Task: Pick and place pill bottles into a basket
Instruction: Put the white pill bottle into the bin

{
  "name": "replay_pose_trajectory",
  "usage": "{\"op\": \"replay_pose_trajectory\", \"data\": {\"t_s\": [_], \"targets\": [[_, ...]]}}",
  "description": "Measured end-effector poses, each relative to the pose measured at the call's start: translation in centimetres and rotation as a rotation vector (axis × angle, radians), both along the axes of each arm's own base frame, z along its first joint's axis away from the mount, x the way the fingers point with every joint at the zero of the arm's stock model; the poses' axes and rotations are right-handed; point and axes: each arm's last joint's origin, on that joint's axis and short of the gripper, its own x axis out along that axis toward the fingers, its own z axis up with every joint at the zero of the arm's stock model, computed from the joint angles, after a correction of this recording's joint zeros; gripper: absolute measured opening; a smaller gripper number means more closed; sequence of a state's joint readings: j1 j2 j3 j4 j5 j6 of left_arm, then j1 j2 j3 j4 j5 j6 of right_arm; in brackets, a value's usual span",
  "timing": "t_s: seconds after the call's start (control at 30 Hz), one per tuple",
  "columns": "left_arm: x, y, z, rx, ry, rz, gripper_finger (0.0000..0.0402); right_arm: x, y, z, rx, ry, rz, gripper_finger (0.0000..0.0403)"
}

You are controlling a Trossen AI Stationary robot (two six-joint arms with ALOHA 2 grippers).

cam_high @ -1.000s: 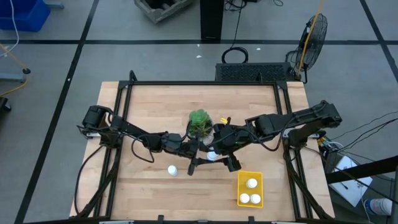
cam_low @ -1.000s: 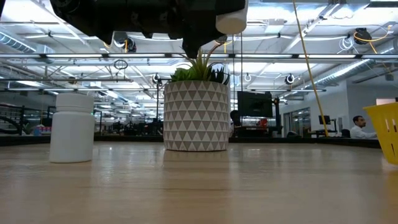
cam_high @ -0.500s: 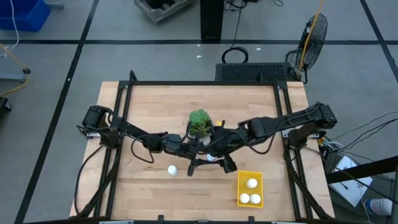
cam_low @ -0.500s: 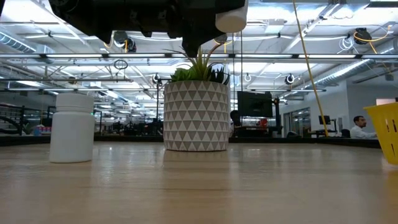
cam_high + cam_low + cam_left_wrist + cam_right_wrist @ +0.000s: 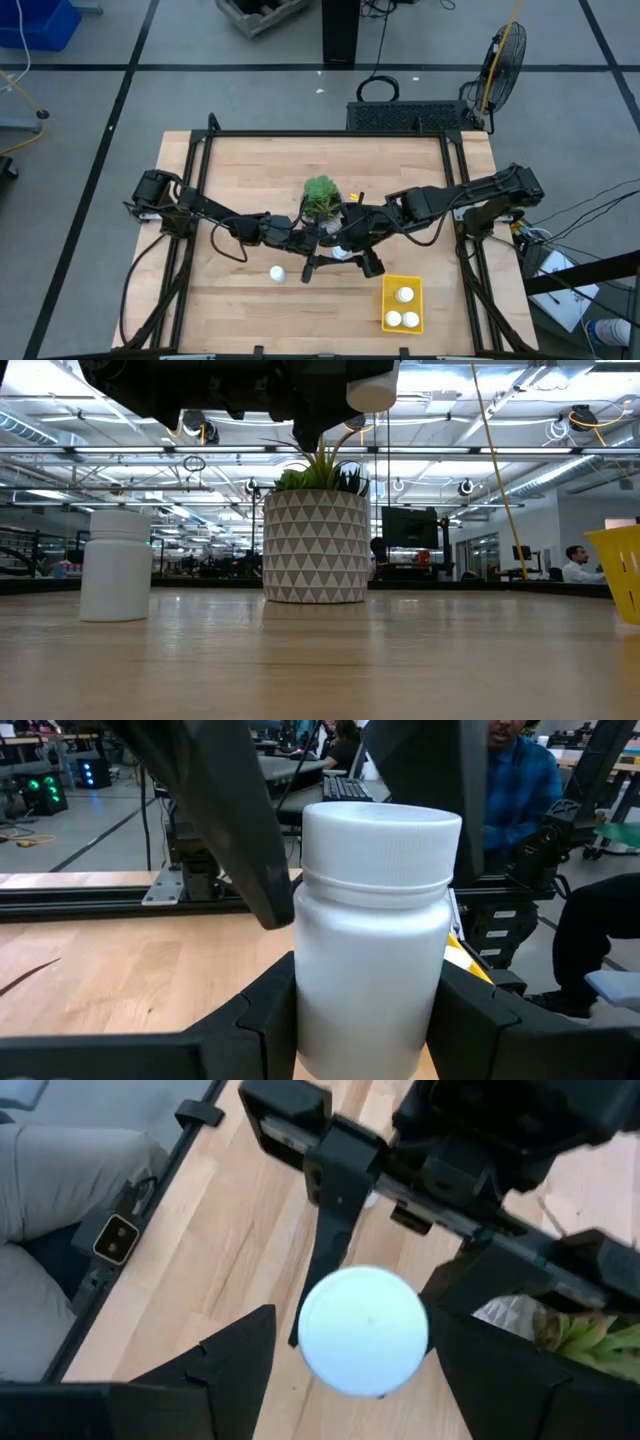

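Passing a pill bottle (image 5: pixel 372 940) mid-air beside the potted plant (image 5: pixel 321 196).
Clamped in left end effector (image 5: pixel 365 1010); right end effector (image 5: pixel 340 1345) spread around its cap; three bottles (image 5: pixel 402 310) in basket (image 5: pixel 418 288).

No text, label, brand, number or sign can be read on anything here.

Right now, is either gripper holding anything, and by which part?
The left gripper holds a pill bottle by its lower body, cap up. The right gripper straddles the cap with jaws apart, not yet gripping.
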State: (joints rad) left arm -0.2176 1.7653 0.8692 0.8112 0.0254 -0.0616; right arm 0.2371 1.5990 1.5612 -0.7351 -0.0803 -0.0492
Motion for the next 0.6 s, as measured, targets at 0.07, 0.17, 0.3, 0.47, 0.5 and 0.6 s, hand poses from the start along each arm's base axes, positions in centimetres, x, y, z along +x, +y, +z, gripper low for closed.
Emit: {"op": "replay_pose_trajectory", "data": {"t_s": [0.07, 0.17, 0.3, 0.47, 0.5, 0.6], "targets": [[0.0, 0.0, 0.0, 0.0, 0.0, 0.0, 0.0171, -0.05, -0.01, -0.04, 0.005, 0.009, -0.005, 0.0248], [0.0, 0.0, 0.0, 0.0, 0.0, 0.0, 0.0171, -0.03, 0.01, -0.03, 0.008, 0.007, -0.006, 0.023], [0.0, 0.0, 0.0, -0.001, 0.0, 0.0, 0.0171, -0.02, 0.01, -0.01, 0.008, 0.005, -0.005, 0.0212], [0.0, 0.0, -0.01, -0.001, 0.001, -0.001, 0.0171, -0.06, 0.02, 0.32, 0.019, -0.016, 0.001, 0.02], [0.0, -0.01, -0.01, -0.001, 0.001, -0.005, 0.0171, -0.07, 0.05, 0.36, 0.028, -0.018, 0.009, 0.0197], [-0.02, -0.05, -0.06, 0.0, 0.006, -0.009, 0.0171, -0.1, 0.1, 0.37, 0.049, -0.011, 0.024, 0.0184]]}}
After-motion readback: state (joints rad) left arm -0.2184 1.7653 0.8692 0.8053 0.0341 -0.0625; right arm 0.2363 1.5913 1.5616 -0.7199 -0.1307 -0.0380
